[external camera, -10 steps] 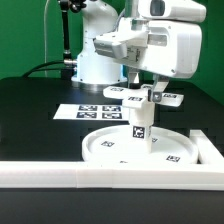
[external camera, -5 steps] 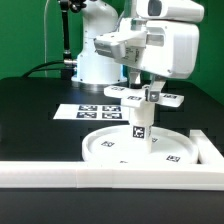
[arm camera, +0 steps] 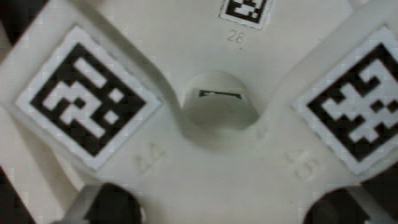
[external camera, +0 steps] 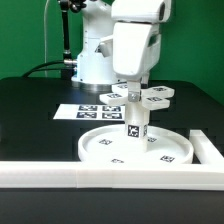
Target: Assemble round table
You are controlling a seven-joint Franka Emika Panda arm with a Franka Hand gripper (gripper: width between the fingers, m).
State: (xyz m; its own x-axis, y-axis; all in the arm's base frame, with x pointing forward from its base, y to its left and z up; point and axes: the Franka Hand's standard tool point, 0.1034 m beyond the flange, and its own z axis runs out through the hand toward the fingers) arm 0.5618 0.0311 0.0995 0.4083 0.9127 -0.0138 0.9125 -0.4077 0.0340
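From where I stand, the fingers [external camera: 133,92] grip the cross-shaped base [external camera: 140,95] atop the leg [external camera: 134,128], upright in the round disc [external camera: 136,146] near the surface's [external camera: 40,110] front edge, apparently screwing it down; next, probably release and regrip.

The exterior view is evenly and brightly lit from above; soft shadows are cast on the black worktop [external camera: 30,110], and white surfaces are nearly washed out. The wrist view is dimmer and slightly soft, with tag edges clear and the corners darkened.
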